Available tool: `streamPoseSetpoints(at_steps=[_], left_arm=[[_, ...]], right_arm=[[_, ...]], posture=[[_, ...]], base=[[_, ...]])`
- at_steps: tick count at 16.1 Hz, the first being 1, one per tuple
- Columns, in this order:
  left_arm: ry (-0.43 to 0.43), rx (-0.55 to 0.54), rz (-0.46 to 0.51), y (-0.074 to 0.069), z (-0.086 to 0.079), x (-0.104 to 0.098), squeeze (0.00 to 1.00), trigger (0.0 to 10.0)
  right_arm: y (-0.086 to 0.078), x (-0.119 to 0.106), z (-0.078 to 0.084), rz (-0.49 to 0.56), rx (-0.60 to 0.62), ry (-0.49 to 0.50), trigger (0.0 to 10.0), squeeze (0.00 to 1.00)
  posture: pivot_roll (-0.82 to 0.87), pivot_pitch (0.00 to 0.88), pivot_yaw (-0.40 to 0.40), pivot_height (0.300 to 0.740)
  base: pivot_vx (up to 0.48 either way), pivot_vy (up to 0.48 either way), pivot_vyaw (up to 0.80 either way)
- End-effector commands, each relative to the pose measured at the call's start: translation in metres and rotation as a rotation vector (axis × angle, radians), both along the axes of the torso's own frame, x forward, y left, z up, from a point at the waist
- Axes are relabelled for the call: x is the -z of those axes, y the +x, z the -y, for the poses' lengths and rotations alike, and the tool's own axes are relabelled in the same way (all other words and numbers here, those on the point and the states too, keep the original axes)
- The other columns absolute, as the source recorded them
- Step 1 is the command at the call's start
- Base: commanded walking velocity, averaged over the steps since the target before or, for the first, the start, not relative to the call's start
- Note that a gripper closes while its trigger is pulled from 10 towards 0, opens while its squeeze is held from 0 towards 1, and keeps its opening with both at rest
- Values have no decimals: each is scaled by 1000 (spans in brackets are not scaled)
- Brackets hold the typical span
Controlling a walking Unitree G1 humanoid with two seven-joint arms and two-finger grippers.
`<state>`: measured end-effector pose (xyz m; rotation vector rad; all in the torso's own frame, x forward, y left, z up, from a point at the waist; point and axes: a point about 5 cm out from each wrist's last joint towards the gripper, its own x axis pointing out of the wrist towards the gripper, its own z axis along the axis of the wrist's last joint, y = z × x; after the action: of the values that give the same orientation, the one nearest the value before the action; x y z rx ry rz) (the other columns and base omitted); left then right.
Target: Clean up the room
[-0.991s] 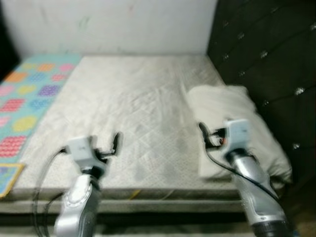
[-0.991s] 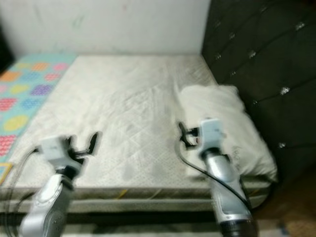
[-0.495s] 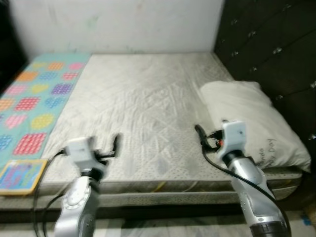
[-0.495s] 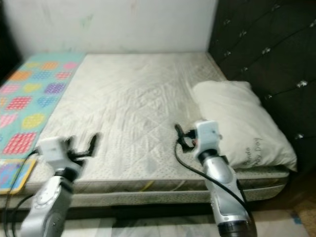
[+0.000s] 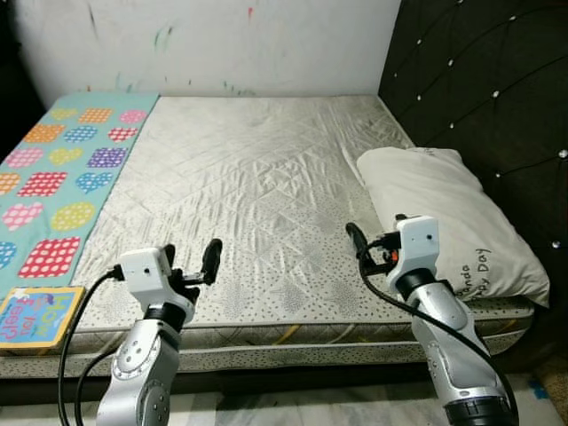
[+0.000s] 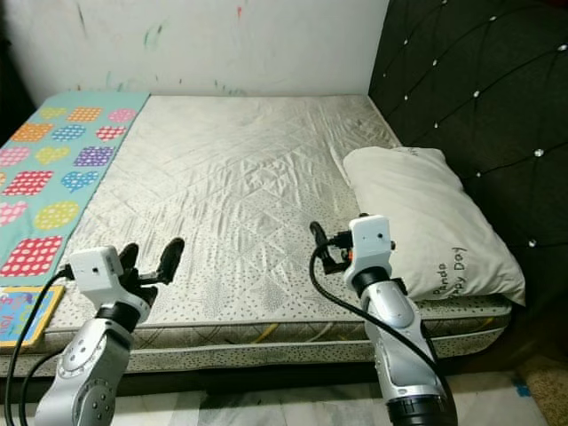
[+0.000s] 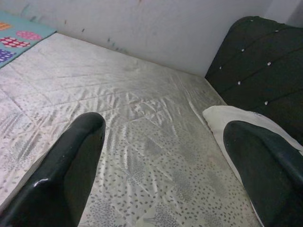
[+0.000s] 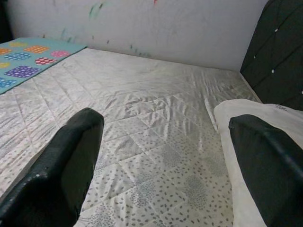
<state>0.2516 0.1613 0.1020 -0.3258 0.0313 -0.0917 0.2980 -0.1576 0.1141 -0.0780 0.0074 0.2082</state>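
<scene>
A bare grey quilted mattress (image 5: 257, 177) lies before me. On its right side, against the headboard, rests a white pillow (image 5: 448, 217) with small writing on it. A teal blanket (image 5: 62, 169) with coloured patches covers the left strip of the bed. At the front left corner lies a colourful book (image 5: 35, 315). My left gripper (image 5: 190, 260) hovers open over the front edge of the mattress, holding nothing. My right gripper (image 5: 373, 241) is open too, just left of the pillow's near end. The right wrist view has the pillow (image 8: 251, 142) beside one finger (image 8: 71, 161).
A black tufted headboard (image 5: 479, 89) stands along the right side. A white wall (image 5: 222, 44) with paint marks closes off the far side. The bed's front edge (image 5: 293, 342) runs just below both grippers, with a strip of floor (image 5: 311, 408) under it.
The camera has shifted and the blur has gone, bringing the book into focus at the front left. Both arms keep the same raised pose, grippers open.
</scene>
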Motion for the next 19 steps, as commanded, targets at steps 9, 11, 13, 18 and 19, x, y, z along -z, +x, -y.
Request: streamPoseSetpoints(at_steps=[9, 11, 13, 18, 19], left_arm=[[10, 11, 21, 1, 0, -6, 0, 10000], [11, 12, 20, 2, -1, -5, 0, 10000], [13, 13, 19, 2, -1, -6, 0, 10000], [15, 12, 20, 2, -1, -6, 0, 10000], [15, 13, 23, 2, 0, -6, 0, 10000]], right_arm=[[0, -3, 0, 13, -4, -6, 10000, 0], [0, -3, 0, 13, -2, -4, 10000, 0], [0, -2, 0, 12, -1, -5, 10000, 0], [0, -2, 0, 12, -2, -6, 10000, 0], [0, -2, 0, 12, -2, -6, 10000, 0]], posture=[[-175, 0, -2, 740], [-175, 0, -1, 740], [-175, 1, 0, 740], [-174, 1, -1, 740], [-174, 2, 1, 740]], base=[[268, 0, 0], [266, 0, 0], [270, 0, 0], [263, 0, 0], [266, 0, 0]])
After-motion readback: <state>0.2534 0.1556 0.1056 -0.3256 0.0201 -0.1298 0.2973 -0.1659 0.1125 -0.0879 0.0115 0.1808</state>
